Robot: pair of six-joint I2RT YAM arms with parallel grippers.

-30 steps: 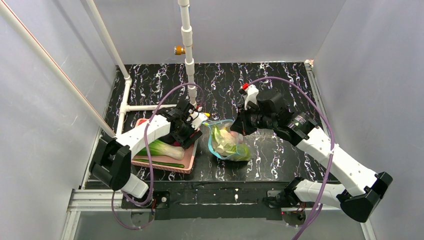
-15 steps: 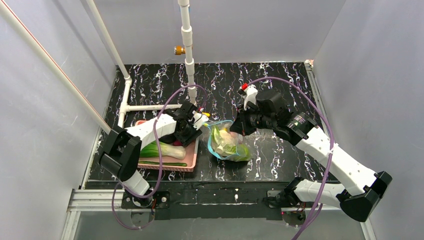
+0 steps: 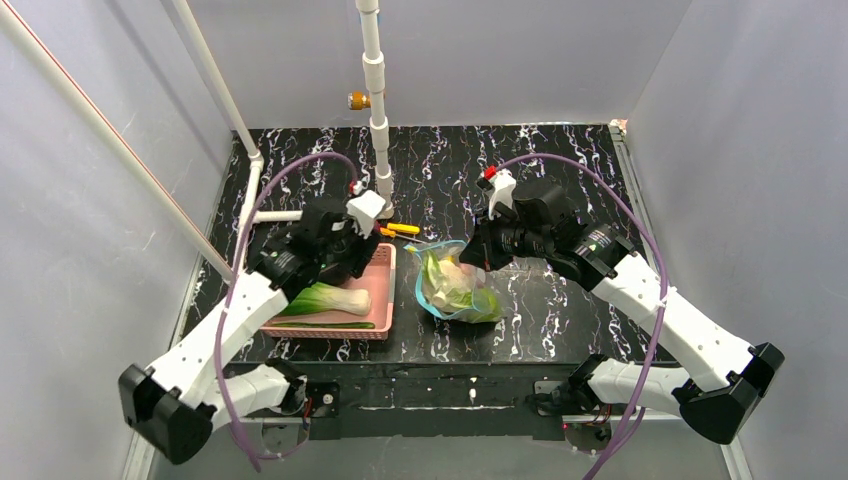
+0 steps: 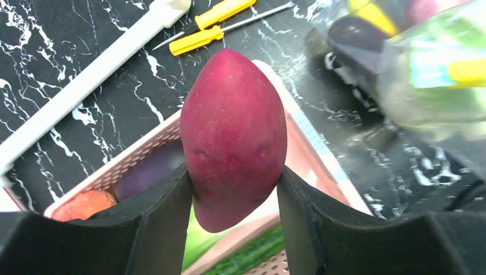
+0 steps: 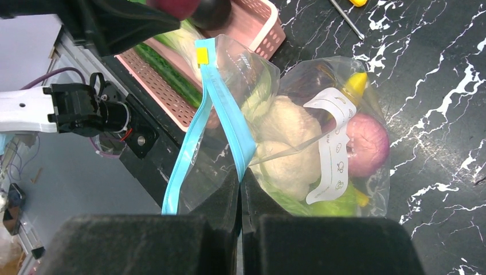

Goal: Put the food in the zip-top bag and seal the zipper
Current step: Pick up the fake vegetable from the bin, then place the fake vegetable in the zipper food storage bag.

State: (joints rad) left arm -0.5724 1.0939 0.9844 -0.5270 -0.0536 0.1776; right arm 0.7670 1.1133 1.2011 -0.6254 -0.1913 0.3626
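Note:
My left gripper [image 4: 234, 197] is shut on the dark red-purple oblong piece [image 4: 234, 132] and holds it above the pink basket [image 4: 324, 166]. In the top view the left gripper [image 3: 345, 255] hangs over the basket's far end and the piece is hidden. My right gripper [image 5: 240, 175] is shut on the teal-blue zipper strip [image 5: 226, 109] of the clear zip-top bag [image 5: 309, 86] and holds the mouth up. The bag [image 3: 455, 285] holds a white-and-green leafy head [image 5: 286, 137], a yellow piece [image 5: 355, 86], a pink-purple round piece [image 5: 367, 143] and a green piece [image 5: 326, 203].
The pink basket [image 3: 385, 290] left of the bag holds another leafy head [image 3: 325, 298], a long green piece [image 3: 320, 323], an orange-red piece [image 4: 77, 205] and a purple one [image 4: 149, 172]. Yellow-handled screwdrivers [image 3: 400, 230] lie behind it. A white pipe [image 3: 378, 120] stands at the back.
My left arm has swung its elbow down and lifted its gripper nearly straight up from the basket, holding the dark red piece. The right arm and the bag have not moved.

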